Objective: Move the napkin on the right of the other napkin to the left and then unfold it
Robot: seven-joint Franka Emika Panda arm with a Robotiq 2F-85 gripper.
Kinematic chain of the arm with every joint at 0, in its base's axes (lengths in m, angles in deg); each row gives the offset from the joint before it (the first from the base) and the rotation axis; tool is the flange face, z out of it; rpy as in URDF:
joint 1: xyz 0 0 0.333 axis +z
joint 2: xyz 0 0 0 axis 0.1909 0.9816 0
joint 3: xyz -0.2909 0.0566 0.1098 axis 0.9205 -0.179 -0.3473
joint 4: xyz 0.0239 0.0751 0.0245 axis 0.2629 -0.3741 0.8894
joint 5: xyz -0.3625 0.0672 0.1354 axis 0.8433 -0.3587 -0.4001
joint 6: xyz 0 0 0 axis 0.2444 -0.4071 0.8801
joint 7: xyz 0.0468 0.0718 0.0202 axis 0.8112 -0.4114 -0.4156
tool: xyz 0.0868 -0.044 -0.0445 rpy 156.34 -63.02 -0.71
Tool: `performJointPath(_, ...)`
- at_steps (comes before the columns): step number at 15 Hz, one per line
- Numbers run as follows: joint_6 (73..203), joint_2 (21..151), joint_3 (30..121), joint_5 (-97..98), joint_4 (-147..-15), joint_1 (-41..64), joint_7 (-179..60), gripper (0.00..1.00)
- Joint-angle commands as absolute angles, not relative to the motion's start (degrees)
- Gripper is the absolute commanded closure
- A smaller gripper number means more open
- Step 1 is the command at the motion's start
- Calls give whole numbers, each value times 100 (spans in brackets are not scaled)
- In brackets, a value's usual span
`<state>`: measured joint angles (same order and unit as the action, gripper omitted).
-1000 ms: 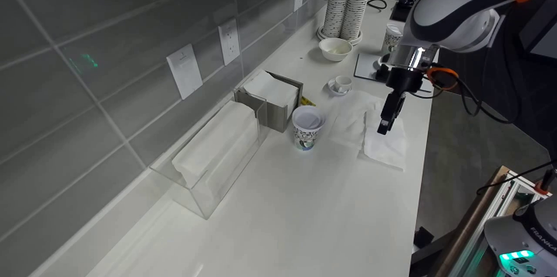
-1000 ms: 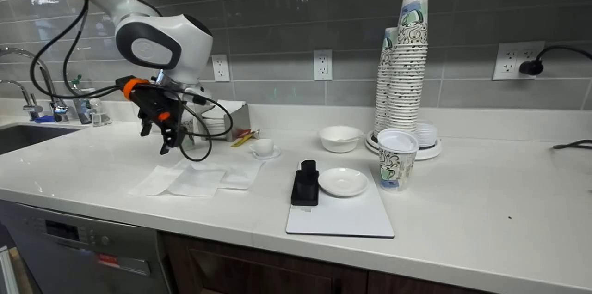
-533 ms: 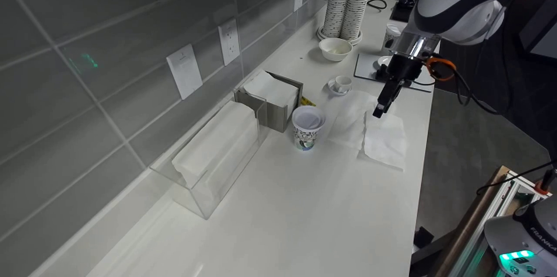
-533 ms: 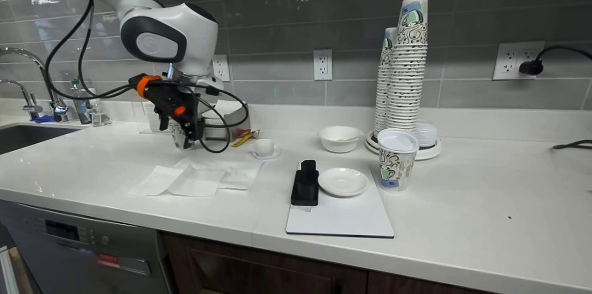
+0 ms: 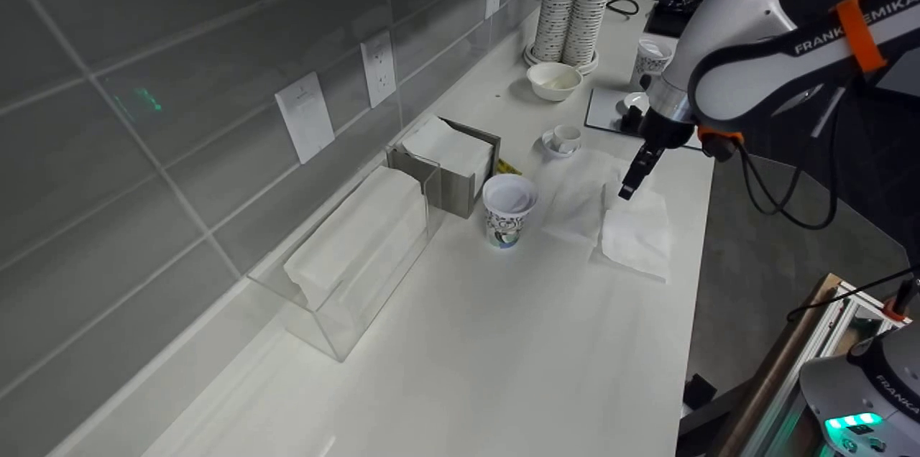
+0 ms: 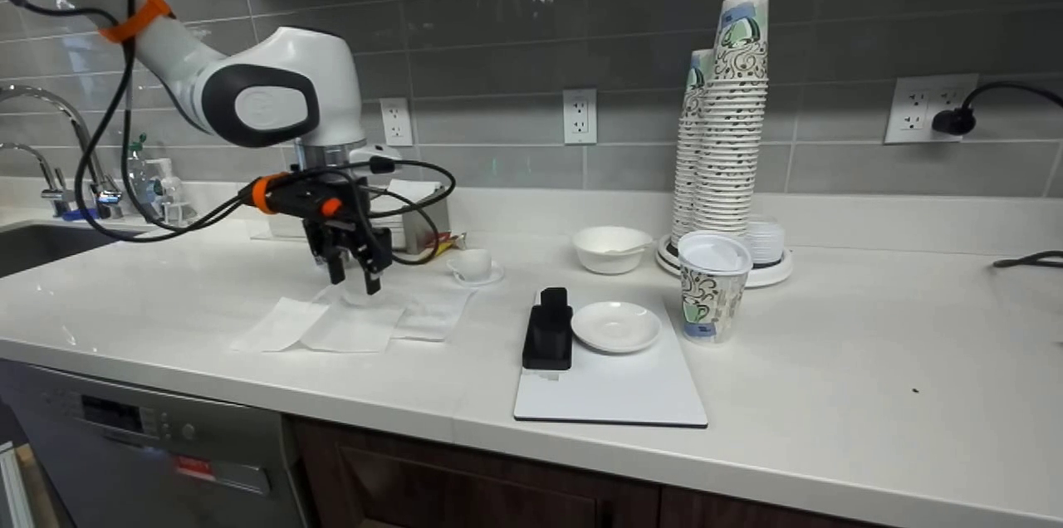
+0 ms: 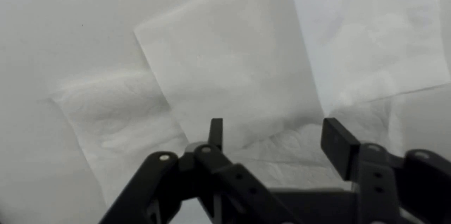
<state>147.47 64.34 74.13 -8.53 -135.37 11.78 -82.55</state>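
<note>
The bright white napkin (image 5: 636, 234) lies flat near the counter's front edge and overlaps the duller greyish-white other napkin (image 5: 573, 209). In an exterior view the napkin (image 6: 350, 329) shows two panels, with the other napkin (image 6: 433, 319) beside and partly under it. In the wrist view the napkin (image 7: 225, 58) is smooth, while the other napkin (image 7: 116, 125) looks rumpled and embossed. My gripper (image 5: 624, 192) is open and empty, pointing down over the napkin's back edge. Its fingers (image 6: 355, 282) straddle that overlap; I cannot tell their exact height. They also show apart in the wrist view (image 7: 272, 125).
A paper cup (image 5: 505, 220) and a small cup on a saucer (image 5: 566, 141) stand towards the wall. Napkin holders (image 5: 359, 248) line the wall. A white board (image 6: 614, 395) carries a plate (image 6: 617, 327) and a black object (image 6: 548, 341). Tall cup stacks (image 6: 721, 154) stand further along.
The gripper has moved over the napkin's back edge, turned more upright, and come lower in the last second. The two napkins have not moved.
</note>
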Motion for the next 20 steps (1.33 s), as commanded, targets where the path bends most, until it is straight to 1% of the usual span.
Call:
performJointPath(1,15019,6333,7261,-236,-13882,1128,-7378,58)
performJointPath(3,14998,6291,7218,-136,-13988,1150,-7140,70)
performJointPath(7,15089,6174,7154,-472,-14156,1213,-6753,98)
performJointPath(9,15258,6053,7133,-637,-14276,1242,-6560,100)
performJointPath(13,15274,5845,7084,-1150,-14412,1322,-6077,100)
performJointPath(20,15669,5818,6860,-1141,-14553,1220,-4707,100)
